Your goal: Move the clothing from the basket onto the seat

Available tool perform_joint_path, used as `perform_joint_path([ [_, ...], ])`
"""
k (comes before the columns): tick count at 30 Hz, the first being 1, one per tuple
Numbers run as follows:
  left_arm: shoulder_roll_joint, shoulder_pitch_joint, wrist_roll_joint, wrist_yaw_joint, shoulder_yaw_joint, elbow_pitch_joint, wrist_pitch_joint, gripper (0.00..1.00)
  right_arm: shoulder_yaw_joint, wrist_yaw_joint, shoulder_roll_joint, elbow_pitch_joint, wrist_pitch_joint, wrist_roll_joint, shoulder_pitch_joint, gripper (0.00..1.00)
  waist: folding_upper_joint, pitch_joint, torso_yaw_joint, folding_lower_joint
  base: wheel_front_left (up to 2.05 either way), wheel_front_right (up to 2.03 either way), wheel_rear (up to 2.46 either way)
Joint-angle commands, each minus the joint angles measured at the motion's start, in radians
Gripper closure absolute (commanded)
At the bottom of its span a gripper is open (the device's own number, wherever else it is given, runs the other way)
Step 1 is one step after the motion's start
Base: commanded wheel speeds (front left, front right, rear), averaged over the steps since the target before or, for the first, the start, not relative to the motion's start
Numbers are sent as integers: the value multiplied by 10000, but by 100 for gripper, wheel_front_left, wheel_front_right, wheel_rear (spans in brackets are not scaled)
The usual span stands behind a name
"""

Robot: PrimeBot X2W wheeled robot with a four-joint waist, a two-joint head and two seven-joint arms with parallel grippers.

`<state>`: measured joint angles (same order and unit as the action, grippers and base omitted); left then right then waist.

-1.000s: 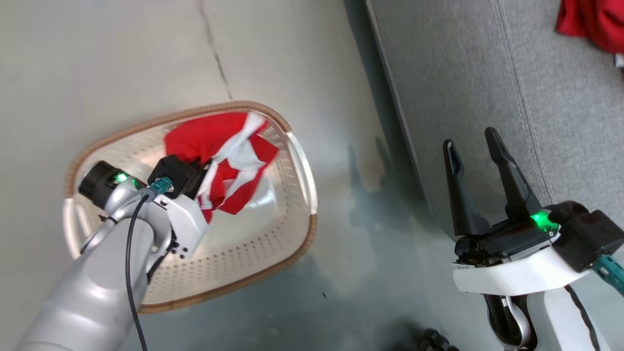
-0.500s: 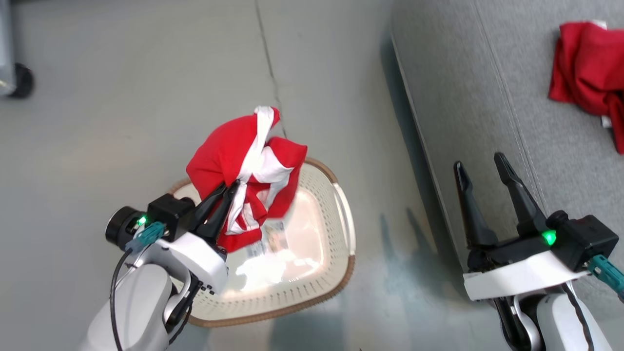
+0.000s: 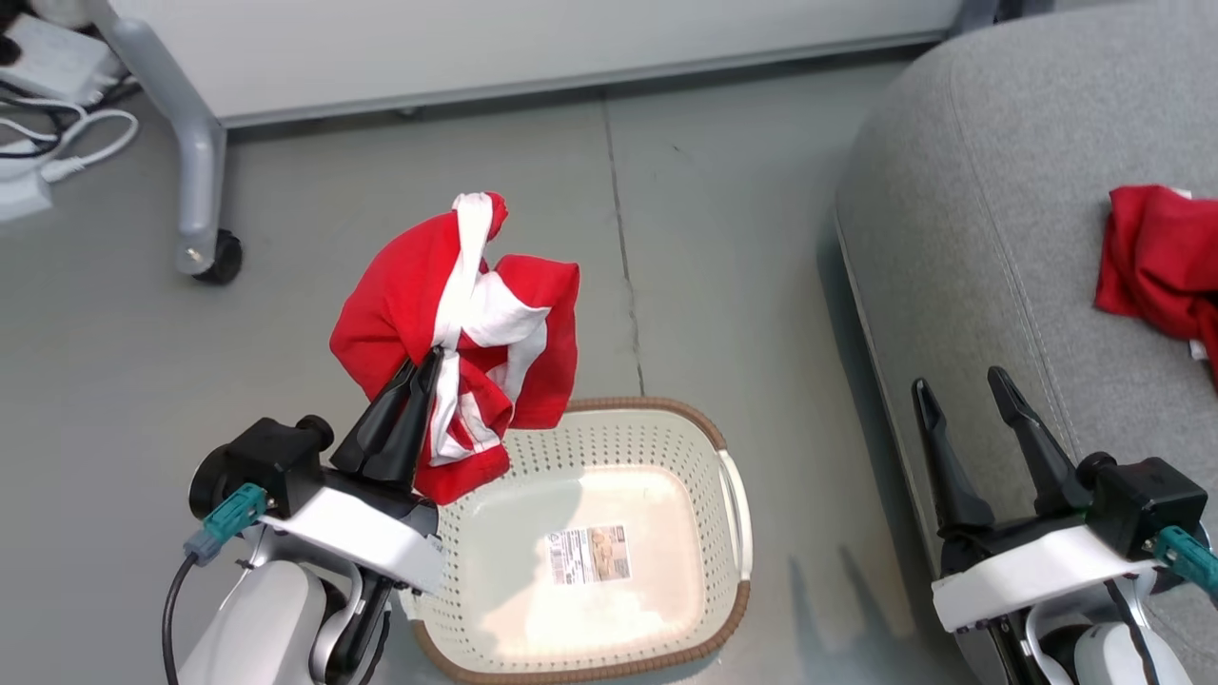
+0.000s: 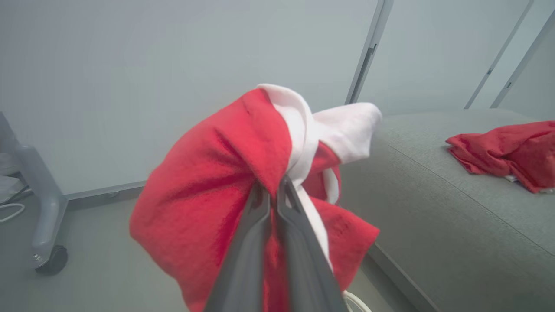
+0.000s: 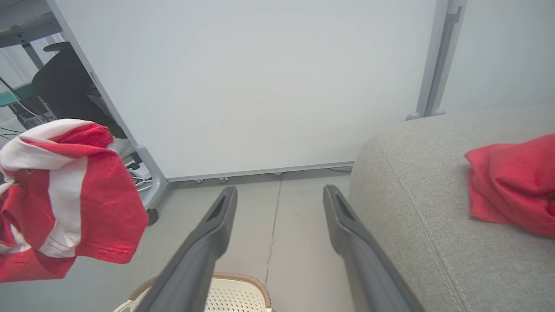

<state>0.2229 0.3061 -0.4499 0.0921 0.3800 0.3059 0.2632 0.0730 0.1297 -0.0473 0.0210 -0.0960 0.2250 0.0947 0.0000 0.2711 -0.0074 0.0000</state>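
Observation:
My left gripper (image 3: 425, 366) is shut on a red garment with white trim (image 3: 457, 323), held in the air above and to the left of the basket (image 3: 733, 495). From the left wrist the same garment (image 4: 217, 186) bunches around the closed fingers (image 4: 260, 203). The cream basket with its brown rim sits on the floor, only a label sticker (image 3: 587, 555) on its bottom. My right gripper (image 3: 961, 395) is open, fingers apart and holding nothing, over the grey seat's edge (image 3: 913, 285). A second red garment (image 3: 1156, 262) lies on the seat (image 5: 433, 225).
A white partition panel (image 3: 533, 38) on a grey wheeled leg (image 3: 205, 257) stands behind the basket. White cables (image 3: 57, 152) lie on the floor at far left. A floor seam (image 3: 623, 276) runs between basket and panel.
The left gripper has lifted the red garment out of the basket and higher. The head camera has tilted up, bringing the partition and the basket's bare floor into view.

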Motion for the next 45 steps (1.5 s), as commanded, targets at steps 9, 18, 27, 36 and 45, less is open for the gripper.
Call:
perform_joint_path([
  [9,-283,-636,338,20,-410,-1030,24,100,-162,20,-62,80,427,-37,-631,0,0,-1384,455,0,0,0,0],
  [18,-463,-1270,588,-43,-276,-1984,24,100,-182,20,-60,-3,733,34,-1214,0,0,-2351,450,0,0,0,0],
  [27,-390,-1789,624,-236,-97,-2744,-207,100,-93,20,-62,-139,909,165,-1648,0,0,-2767,294,0,0,0,0],
  [36,-265,-2030,606,-380,13,-3155,-392,100,25,20,-62,-92,849,322,-1791,0,0,-2851,194,0,0,0,0],
  [45,-233,-1971,565,-464,33,-3189,-401,100,72,20,-62,-79,851,326,-1669,0,0,-2851,122,0,0,0,0],
])
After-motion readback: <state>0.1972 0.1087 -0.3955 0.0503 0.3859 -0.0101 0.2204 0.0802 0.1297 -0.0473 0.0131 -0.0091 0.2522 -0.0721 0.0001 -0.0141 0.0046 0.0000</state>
